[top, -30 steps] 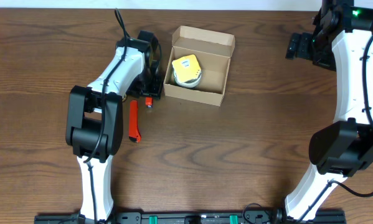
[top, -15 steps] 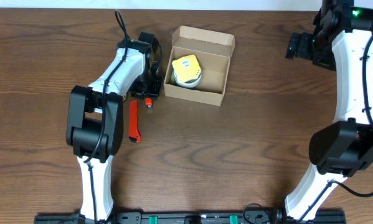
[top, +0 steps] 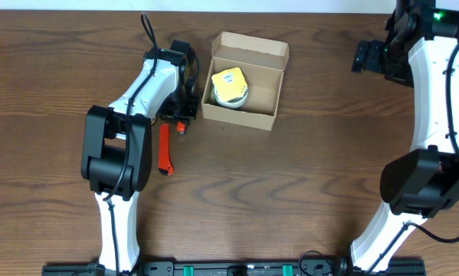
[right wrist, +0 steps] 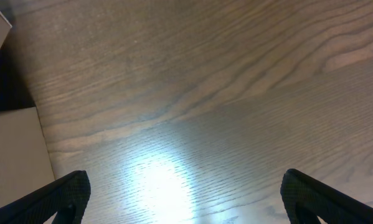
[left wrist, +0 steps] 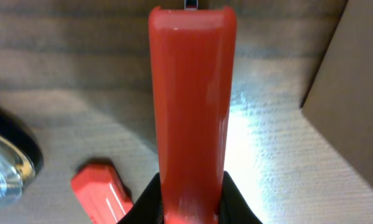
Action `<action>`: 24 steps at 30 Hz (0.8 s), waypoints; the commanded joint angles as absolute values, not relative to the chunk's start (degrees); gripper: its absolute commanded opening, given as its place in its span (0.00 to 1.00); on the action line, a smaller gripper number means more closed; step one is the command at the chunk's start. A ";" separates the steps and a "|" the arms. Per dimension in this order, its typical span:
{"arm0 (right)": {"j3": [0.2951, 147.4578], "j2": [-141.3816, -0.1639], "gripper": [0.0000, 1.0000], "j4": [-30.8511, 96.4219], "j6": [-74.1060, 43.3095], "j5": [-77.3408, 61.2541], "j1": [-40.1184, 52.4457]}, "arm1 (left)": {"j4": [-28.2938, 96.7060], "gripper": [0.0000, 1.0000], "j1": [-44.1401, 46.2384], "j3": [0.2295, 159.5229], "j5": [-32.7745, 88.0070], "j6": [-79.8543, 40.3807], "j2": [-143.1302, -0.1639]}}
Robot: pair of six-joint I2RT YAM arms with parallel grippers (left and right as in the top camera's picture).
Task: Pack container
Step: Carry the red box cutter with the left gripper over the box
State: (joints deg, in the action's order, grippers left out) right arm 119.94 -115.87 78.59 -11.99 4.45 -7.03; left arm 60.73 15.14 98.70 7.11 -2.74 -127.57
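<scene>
The container (top: 241,117), an open brown cardboard box, stands at the back centre of the table with a yellow and white roll (top: 229,87) inside. My left gripper (top: 182,113) hangs just left of the box. In the left wrist view it (left wrist: 191,194) is shut on a long red bar-shaped tool (left wrist: 192,99) that has a metal tip at its far end, and the box wall (left wrist: 354,93) shows at right. My right gripper (top: 365,57) is far right of the box, open, with only bare table between its fingers (right wrist: 186,193).
A second red tool (top: 165,149) lies on the table left of the box; its end (left wrist: 102,190) shows beside my left jaws. A dark rounded object with a clear part (left wrist: 2,162) sits at the left edge. A piece of cardboard (right wrist: 15,155) shows at the left of the right wrist view.
My left jaws have closed onto the red tool, and the red piece under them has shifted slightly down and left. The right arm has not moved.
</scene>
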 commanded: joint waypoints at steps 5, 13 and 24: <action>119.77 -116.18 0.99 78.61 -13.30 4.14 -7.09 | 68.27 0.06 15.22 103.57 3.38 -3.88 -127.35; 119.77 -116.18 0.99 78.65 -13.34 3.95 -7.09 | 78.61 0.05 14.96 117.36 -0.64 -5.41 -127.26; 119.77 -116.18 0.99 78.67 -14.79 3.51 -7.09 | 93.80 0.06 15.25 141.93 -3.42 -12.25 -127.26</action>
State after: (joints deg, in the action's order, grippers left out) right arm 119.92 -115.87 78.61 -13.65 3.77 -7.03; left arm 91.53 15.07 135.35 -1.74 -9.06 -127.57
